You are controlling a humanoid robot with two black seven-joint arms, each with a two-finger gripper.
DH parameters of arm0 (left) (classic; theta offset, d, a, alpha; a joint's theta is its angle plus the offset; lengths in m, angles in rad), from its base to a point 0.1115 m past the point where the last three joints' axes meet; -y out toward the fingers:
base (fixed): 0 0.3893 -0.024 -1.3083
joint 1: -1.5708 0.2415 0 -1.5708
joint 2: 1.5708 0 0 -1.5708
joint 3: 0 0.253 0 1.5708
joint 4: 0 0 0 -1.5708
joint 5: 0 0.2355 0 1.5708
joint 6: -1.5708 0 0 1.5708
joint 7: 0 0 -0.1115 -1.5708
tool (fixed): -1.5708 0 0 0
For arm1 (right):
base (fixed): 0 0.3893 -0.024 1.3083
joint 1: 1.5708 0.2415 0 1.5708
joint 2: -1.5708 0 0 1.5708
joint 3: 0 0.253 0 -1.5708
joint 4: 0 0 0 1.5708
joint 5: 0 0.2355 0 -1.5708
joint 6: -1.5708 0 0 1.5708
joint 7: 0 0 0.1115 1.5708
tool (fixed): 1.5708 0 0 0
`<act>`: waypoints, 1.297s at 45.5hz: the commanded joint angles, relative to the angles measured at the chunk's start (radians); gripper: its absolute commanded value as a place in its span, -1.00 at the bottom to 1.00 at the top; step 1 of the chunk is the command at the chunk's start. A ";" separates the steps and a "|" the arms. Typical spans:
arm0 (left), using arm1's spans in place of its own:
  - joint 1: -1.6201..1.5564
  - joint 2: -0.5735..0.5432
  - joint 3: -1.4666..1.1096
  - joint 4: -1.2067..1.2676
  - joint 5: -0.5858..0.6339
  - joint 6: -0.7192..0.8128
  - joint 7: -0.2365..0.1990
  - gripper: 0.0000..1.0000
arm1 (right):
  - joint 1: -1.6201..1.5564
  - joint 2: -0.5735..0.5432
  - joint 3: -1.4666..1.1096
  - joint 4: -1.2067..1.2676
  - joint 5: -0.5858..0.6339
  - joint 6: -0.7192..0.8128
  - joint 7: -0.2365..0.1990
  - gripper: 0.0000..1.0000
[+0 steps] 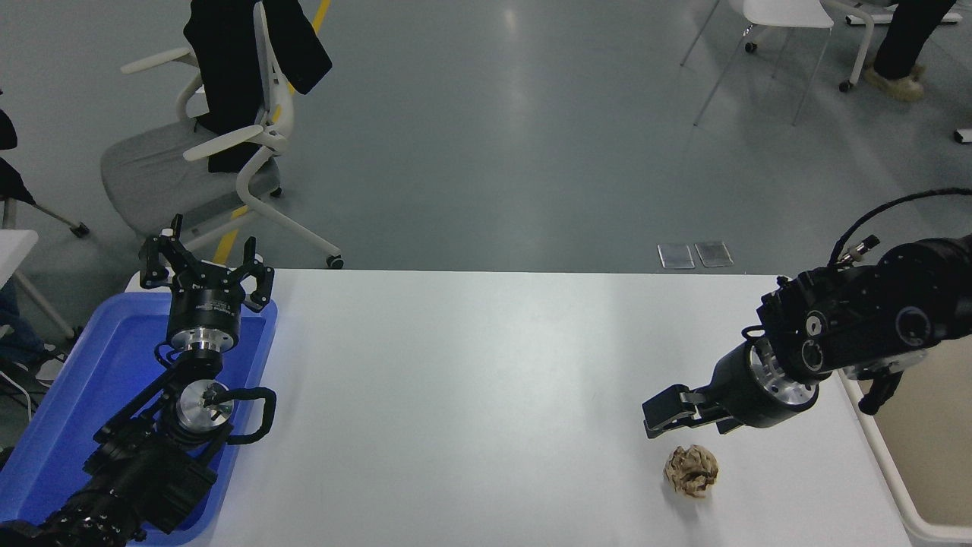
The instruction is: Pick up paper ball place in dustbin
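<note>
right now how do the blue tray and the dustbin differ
The blue tray is bright blue and shallow; the dustbin is cream with a deep beige inside. The tray sits at the table's left end with the parked left end effector over it; the dustbin stands at the right end, beside the right arm. Both are rectangular plastic containers cut off by the picture's edge.

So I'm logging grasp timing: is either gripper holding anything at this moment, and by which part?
Nothing is held. The right gripper is coming down toward the paper ball, still well above it; the ball lies untouched on the table. The left gripper is parked, empty, over the blue tray.
</note>
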 commanded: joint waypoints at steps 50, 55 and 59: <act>0.000 0.000 0.000 0.000 0.000 0.000 0.000 0.98 | -0.481 0.012 0.062 -0.370 -0.081 -0.184 -0.002 0.98; 0.000 0.000 0.000 0.000 0.000 0.000 0.000 0.98 | -0.492 0.013 0.069 -0.370 -0.081 -0.190 -0.002 0.94; 0.000 0.000 0.000 0.000 0.000 0.000 0.000 0.98 | -0.501 0.012 0.088 -0.370 -0.081 -0.190 -0.002 0.78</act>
